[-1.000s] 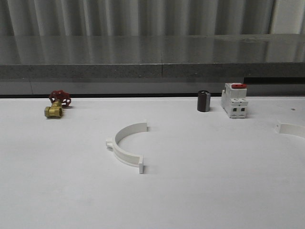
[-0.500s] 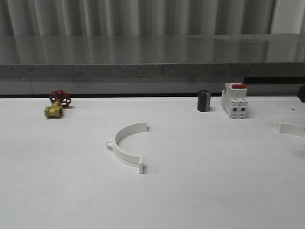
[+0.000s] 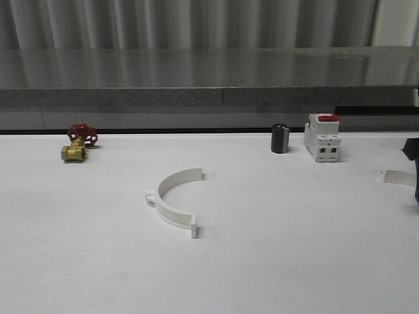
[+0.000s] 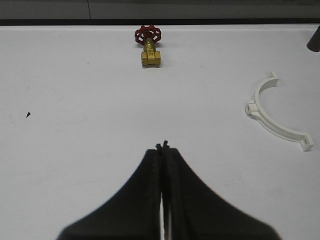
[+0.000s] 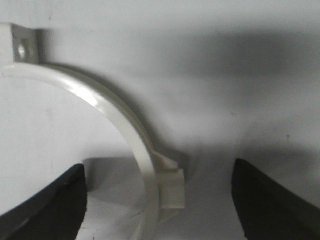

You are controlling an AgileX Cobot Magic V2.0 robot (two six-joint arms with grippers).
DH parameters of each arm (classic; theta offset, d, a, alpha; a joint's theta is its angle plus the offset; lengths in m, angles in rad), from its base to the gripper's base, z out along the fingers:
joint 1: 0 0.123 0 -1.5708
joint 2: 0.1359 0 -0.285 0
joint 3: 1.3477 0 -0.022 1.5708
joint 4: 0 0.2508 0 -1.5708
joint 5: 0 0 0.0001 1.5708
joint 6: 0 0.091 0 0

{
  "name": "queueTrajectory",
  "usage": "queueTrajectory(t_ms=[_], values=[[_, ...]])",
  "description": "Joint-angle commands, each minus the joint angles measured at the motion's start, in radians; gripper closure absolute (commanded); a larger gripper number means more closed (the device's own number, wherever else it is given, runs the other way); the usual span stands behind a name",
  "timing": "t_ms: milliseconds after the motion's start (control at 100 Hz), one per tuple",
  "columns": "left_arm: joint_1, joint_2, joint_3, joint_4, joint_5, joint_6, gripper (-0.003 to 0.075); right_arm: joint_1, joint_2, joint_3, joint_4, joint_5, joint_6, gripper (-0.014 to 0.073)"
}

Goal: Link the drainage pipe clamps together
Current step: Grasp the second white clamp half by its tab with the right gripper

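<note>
Right hand (image 5: pixel 160 200) astride clamp half (image 5: pixel 125 120)

White matte bench (image 3: pixel 78 261) in the foreground, evenly lit, soft shadows only. Behind its far edge a dark gap, then a long grey speckled stone ledge (image 3: pixel 163 97) with a polished top (image 3: pixel 196 65) reflecting the wall above. At the back, a wall of vertically ribbed grey metal sheeting (image 3: pixel 196 23), streaked with pale highlights. At the upper right corner, a plain light panel (image 3: pixel 398 21) beside the ribbing.
</note>
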Motion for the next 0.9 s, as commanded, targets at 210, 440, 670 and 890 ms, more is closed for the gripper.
queueTrajectory(t_ms=[210, 440, 670, 890], values=[[0.003, 0.002, -0.029, -0.015, -0.063, 0.002, 0.074, -0.006, -0.039, -0.025, -0.001, -0.018, -0.013, 0.0001], [0.003, 0.002, -0.029, -0.015, -0.063, 0.002, 0.074, -0.006, -0.039, -0.025, 0.014, 0.02, -0.012, 0.0129], [0.003, 0.002, -0.029, -0.015, -0.063, 0.002, 0.074, -0.006, -0.04, -0.025, 0.045, 0.026, -0.011, 0.0477], [0.003, 0.002, -0.029, -0.015, -0.063, 0.002, 0.074, 0.021, -0.047, -0.051, 0.1, 0.07, 0.016, 0.0505]])
